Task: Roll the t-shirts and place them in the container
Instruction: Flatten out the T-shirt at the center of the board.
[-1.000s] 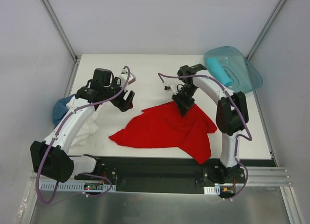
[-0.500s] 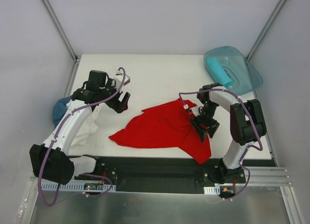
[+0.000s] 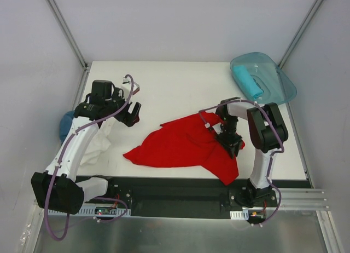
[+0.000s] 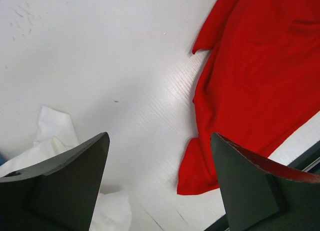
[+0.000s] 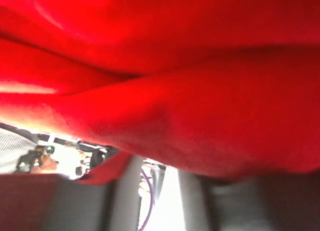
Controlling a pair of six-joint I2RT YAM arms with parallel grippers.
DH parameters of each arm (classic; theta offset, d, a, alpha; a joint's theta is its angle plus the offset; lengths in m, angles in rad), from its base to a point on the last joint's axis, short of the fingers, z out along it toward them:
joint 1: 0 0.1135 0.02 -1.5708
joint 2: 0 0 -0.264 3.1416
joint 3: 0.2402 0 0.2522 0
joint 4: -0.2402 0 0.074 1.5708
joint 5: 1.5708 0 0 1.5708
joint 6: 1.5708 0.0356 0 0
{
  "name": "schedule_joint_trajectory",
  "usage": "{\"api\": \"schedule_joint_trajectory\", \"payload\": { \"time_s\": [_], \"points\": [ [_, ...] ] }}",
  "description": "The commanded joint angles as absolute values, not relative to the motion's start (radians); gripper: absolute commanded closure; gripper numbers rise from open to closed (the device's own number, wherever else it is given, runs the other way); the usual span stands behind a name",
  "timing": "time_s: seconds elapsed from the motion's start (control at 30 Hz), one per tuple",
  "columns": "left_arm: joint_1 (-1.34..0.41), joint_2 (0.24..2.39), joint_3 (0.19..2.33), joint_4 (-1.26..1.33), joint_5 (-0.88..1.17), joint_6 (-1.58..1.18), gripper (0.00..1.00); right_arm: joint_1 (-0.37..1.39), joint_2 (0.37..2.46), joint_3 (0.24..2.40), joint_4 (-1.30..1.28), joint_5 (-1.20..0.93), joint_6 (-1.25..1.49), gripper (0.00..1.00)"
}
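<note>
A bright red t-shirt lies crumpled on the white table, in the middle near the front. My right gripper is low on its right part. In the right wrist view the red cloth fills the frame and hangs over the blurred, close-set fingers, so the gripper looks shut on it. My left gripper is open and empty above bare table, left of the shirt. The left wrist view shows the gripper, the shirt's left edge and a white t-shirt.
The white t-shirt lies heaped at the table's left edge under my left arm, with a blue one beside it. A translucent teal tub at the back right holds a rolled turquoise t-shirt.
My right gripper moved from the shirt's far edge towards the front right and now sits low on its right part. My left gripper drew back to the left.
</note>
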State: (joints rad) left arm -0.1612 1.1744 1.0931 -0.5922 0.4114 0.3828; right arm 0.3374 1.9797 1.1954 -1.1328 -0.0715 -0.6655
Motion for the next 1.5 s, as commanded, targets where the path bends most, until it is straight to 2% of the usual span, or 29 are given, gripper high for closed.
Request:
{"api": "schedule_joint_trajectory", "payload": {
  "time_s": [0.0,0.07,0.2,0.33,0.37,0.47,0.53,0.6,0.67,0.77,0.83,0.93,1.0,1.13,1.33,1.37,1.4,1.47],
  "points": [
    [-0.140,1.147,1.097,-0.603,0.439,0.377,0.18,0.345,1.941,1.219,-1.153,-0.058,-0.638,0.83],
    [-0.137,1.146,1.100,-0.603,0.436,0.377,0.18,0.363,1.893,1.253,-1.190,-0.074,-0.620,0.99],
    [-0.133,1.152,1.111,-0.603,0.446,0.377,0.18,0.402,1.839,1.359,-1.290,-0.115,-0.591,0.99],
    [-0.133,1.166,1.129,-0.603,0.451,0.380,0.18,0.448,1.887,1.535,-1.338,-0.192,-0.508,0.99],
    [-0.133,1.175,1.135,-0.601,0.451,0.382,0.18,0.463,1.949,1.622,-1.324,-0.196,-0.470,0.96],
    [-0.133,1.192,1.153,-0.603,0.448,0.388,0.18,0.537,2.092,1.780,-1.283,-0.294,-0.431,0.71],
    [-0.133,1.195,1.161,-0.603,0.439,0.393,0.18,0.589,2.135,1.935,-1.263,-0.401,-0.420,0.71],
    [-0.133,1.198,1.169,-0.603,0.434,0.397,0.17,0.621,2.122,1.989,-1.262,-0.509,-0.428,0.62],
    [-0.133,1.204,1.172,-0.603,0.434,0.400,0.17,0.663,2.093,1.971,-1.281,-0.552,-0.451,0.57],
    [-0.133,1.216,1.183,-0.600,0.452,0.394,0.18,0.654,1.994,1.855,-1.279,-0.444,-0.497,0.56],
    [-0.133,1.215,1.180,-0.595,0.469,0.382,0.18,0.571,1.925,1.727,-1.278,-0.393,-0.526,0.55],
    [-0.152,1.200,1.151,-0.580,0.541,0.318,0.19,0.412,1.847,1.600,-1.273,-0.339,-0.548,0.48],
    [-0.207,1.187,1.126,-0.560,0.574,0.276,0.16,0.327,1.815,1.592,-1.272,-0.319,-0.549,0.45],
    [-0.505,1.245,1.136,-0.534,0.543,0.313,0.19,0.140,1.752,1.660,-1.256,-0.295,-0.565,0.39],
    [-0.829,1.472,1.250,-0.399,0.525,0.377,0.26,0.003,1.652,1.732,-1.203,-0.236,-0.546,0.36],
    [-0.885,1.511,1.270,-0.381,0.517,0.402,0.28,-0.018,1.614,1.726,-1.198,-0.227,-0.543,0.36],
    [-0.903,1.550,1.291,-0.347,0.537,0.409,0.35,-0.064,1.594,1.708,-1.193,-0.226,-0.540,0.36],
    [-0.951,1.684,1.380,-0.325,0.569,0.413,0.39,-0.125,1.539,1.680,-1.193,-0.236,-0.523,0.36]
  ]
}}
